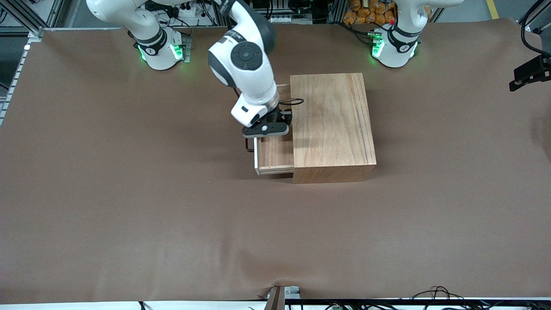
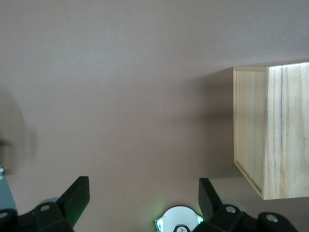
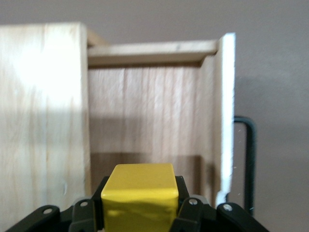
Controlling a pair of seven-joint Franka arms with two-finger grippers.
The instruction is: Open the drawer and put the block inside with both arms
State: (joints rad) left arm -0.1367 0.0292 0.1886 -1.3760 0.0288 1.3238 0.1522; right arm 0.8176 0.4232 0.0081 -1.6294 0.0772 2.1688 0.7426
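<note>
The wooden box (image 1: 331, 125) stands mid-table with its drawer (image 1: 275, 153) pulled out toward the right arm's end. The drawer's white-edged front panel (image 1: 256, 160) and black handle (image 1: 249, 146) show. My right gripper (image 1: 267, 129) hangs over the open drawer, shut on the yellow block (image 3: 140, 186). In the right wrist view the gripper (image 3: 140, 210) holds the block above the drawer's floor (image 3: 154, 111), between the box (image 3: 43, 121) and the front panel (image 3: 227, 111). My left gripper (image 2: 143, 193) is open and empty, high over bare table beside the box (image 2: 275, 130). It is partly in the front view.
The brown table cover (image 1: 129, 193) spreads wide around the box. The arms' green-lit bases (image 1: 159, 49) (image 1: 396, 47) stand along the table's farthest edge. The left gripper's black fingers stick in at the left arm's end.
</note>
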